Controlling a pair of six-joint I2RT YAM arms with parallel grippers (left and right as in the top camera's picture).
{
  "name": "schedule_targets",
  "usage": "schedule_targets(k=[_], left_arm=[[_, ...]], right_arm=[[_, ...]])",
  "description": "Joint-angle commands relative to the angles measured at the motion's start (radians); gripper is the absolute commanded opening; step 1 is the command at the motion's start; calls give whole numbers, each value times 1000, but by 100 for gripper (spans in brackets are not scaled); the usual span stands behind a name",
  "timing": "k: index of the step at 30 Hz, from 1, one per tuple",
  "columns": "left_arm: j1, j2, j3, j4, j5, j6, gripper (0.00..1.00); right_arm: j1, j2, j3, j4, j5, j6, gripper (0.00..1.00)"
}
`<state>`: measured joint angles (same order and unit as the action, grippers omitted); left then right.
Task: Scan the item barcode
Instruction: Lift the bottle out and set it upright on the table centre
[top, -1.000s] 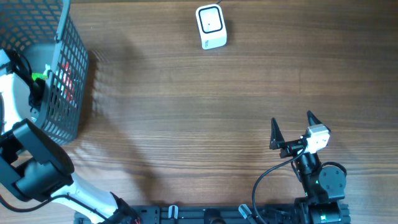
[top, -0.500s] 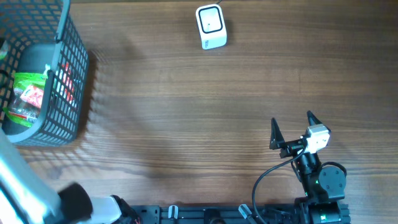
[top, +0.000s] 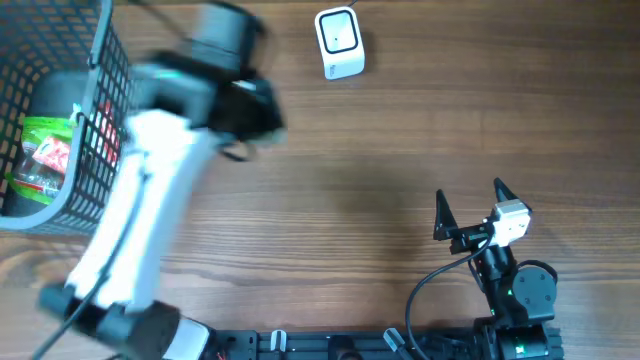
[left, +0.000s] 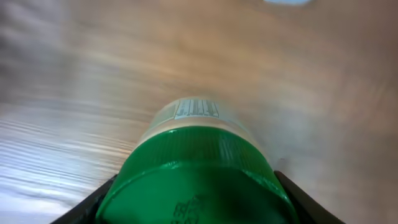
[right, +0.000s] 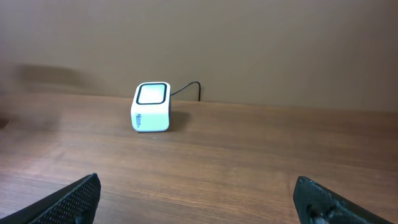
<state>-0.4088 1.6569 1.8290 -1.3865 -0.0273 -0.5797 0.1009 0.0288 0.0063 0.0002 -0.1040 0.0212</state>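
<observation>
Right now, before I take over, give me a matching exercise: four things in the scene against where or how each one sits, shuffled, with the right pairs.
Things
1. scanner
2. basket
3. green-lidded container
4. right gripper

Places or states
A. jaws open, nothing between them, at the near side of the table
B. held by the left gripper, jaws on either side
C. at the table's left end, with a green packet inside
D. standing alone at the far side of the table, window facing up

Pairs: 1-D, 2-C, 3-B, 4-A

Even light; L arm (top: 150, 200) motion-blurred; bg behind bottle (left: 196, 168) smeared.
</observation>
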Motion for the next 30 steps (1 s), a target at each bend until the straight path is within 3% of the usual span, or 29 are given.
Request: schedule_targets(k=[1, 6, 12, 14, 17, 19, 25, 28, 30], left_arm=[[-156, 100, -206, 148, -4, -113, 56], [-292, 256, -374, 367, 14, -163, 56], [-320, 341, -380, 444, 15, -193, 60], [-320, 341, -380, 448, 16, -192, 84], [-303, 314, -320, 397, 22, -145, 98], [-271, 283, -225, 329, 18, -93, 100], [10, 195, 340, 11, -187, 16, 99], [237, 177, 507, -60, -253, 26, 99], [411, 168, 518, -69, -258, 26, 100]], right_arm=[[-5, -5, -1, 5, -2, 8, 100], [-5, -5, -1, 5, -2, 7, 100], [-5, -4, -1, 5, -2, 7, 100], [-5, -5, -1, 5, -2, 8, 100], [-5, -4, -1, 5, -2, 8, 100], [-5, -4, -1, 5, -2, 8, 100], [-5, -5, -1, 5, -2, 7, 100], [-5, -5, -1, 5, -2, 7, 100], [-5, -5, -1, 5, -2, 8, 100]])
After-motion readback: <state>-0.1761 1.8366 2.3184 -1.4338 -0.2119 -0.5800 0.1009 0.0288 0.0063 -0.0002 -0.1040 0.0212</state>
